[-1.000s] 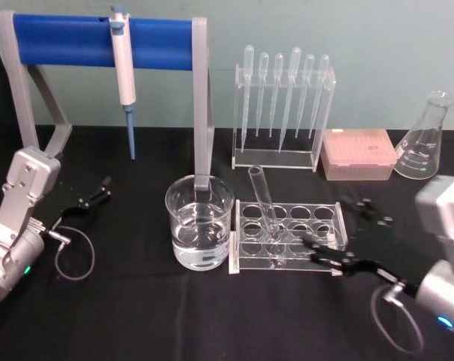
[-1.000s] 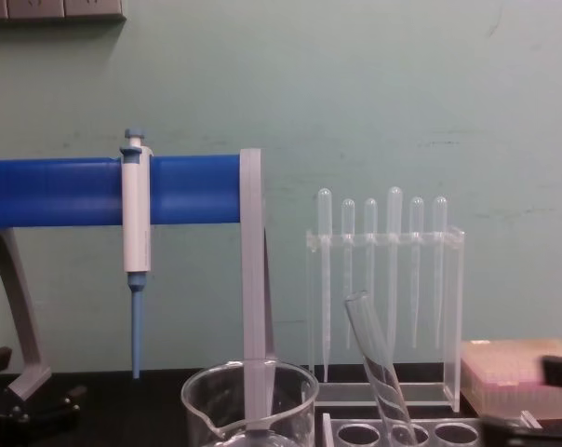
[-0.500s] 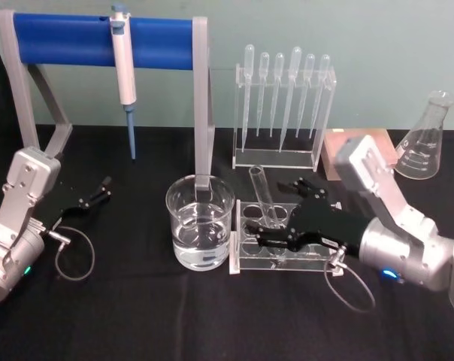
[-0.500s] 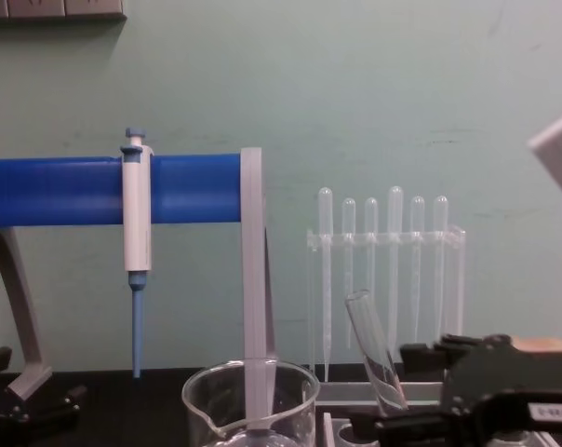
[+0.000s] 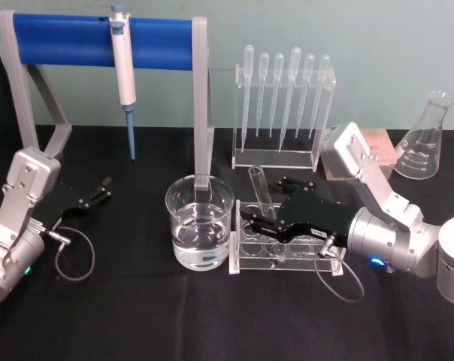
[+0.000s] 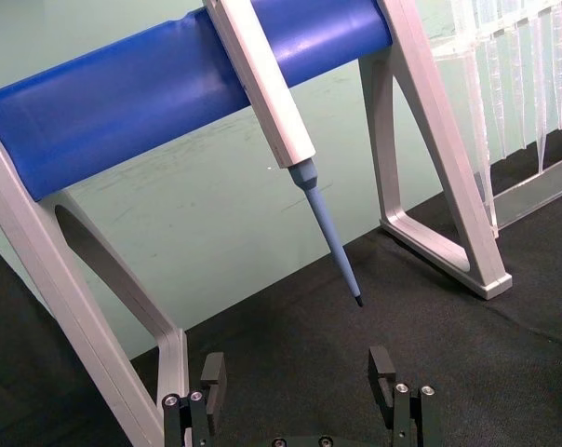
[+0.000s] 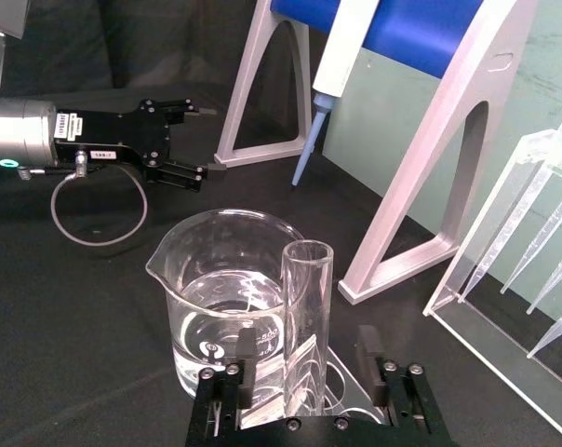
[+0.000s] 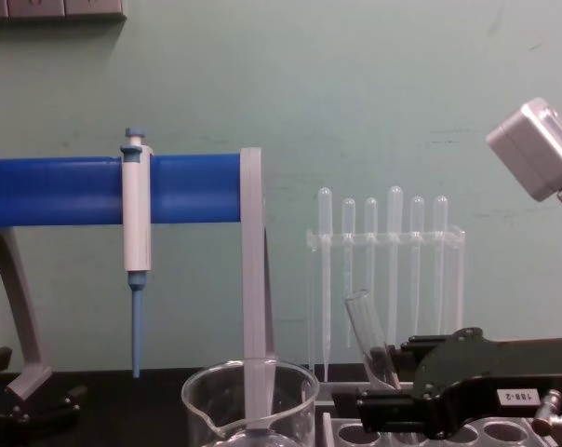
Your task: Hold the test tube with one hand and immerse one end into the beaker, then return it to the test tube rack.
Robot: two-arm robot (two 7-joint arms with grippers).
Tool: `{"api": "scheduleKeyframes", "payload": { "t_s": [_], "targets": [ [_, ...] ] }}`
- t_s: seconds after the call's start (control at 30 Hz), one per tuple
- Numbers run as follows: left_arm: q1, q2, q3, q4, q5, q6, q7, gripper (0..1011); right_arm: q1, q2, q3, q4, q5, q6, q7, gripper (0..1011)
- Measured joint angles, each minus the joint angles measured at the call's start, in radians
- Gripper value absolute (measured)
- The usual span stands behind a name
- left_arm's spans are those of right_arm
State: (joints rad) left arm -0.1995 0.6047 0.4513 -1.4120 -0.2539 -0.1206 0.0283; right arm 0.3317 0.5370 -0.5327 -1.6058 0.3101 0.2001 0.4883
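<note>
The test tube (image 5: 255,179) leans in the clear rack (image 5: 328,242), its open rim up. My right gripper (image 5: 266,201) is open with one finger on each side of the tube, a gap showing on both sides in the right wrist view, where the test tube (image 7: 307,298) rises between the fingers (image 7: 247,358). The beaker (image 5: 199,222), part full of clear liquid, stands just left of the rack. In the chest view the tube (image 8: 360,317) tilts above the right gripper (image 8: 385,380). My left gripper (image 5: 97,192) rests open at the far left.
A pipettor (image 5: 123,64) hangs from the blue bar stand (image 5: 62,37) behind the beaker. A pipette rack (image 5: 283,113), a pink box (image 5: 381,143) and a conical flask (image 5: 426,143) line the back. A cable loop (image 5: 73,256) lies by the left arm.
My right arm has swung in from the right edge toward the rack, and its open fingers now stand on both sides of the test tube. The left arm has not moved.
</note>
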Motion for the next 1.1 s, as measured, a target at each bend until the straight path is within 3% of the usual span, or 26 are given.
{"api": "scheduleKeyframes", "payload": {
  "t_s": [0.2,0.23,0.5,0.87,1.1],
  "targets": [
    [0.0,0.0,0.0,0.0,0.0,0.0,0.0,1000,-0.014,-0.008,0.014,-0.006,-0.016,0.002,-0.006,510],
    [0.0,0.0,0.0,0.0,0.0,0.0,0.0,1000,-0.017,-0.009,0.017,-0.009,-0.016,0.002,-0.008,510],
    [0.0,0.0,0.0,0.0,0.0,0.0,0.0,1000,-0.063,-0.011,0.057,-0.054,-0.003,-0.011,-0.03,236],
    [0.0,0.0,0.0,0.0,0.0,0.0,0.0,1000,-0.166,-0.023,0.154,-0.153,0.069,-0.081,-0.074,226],
    [0.0,0.0,0.0,0.0,0.0,0.0,0.0,1000,-0.199,-0.029,0.201,-0.192,0.107,-0.117,-0.089,226]
  ]
}}
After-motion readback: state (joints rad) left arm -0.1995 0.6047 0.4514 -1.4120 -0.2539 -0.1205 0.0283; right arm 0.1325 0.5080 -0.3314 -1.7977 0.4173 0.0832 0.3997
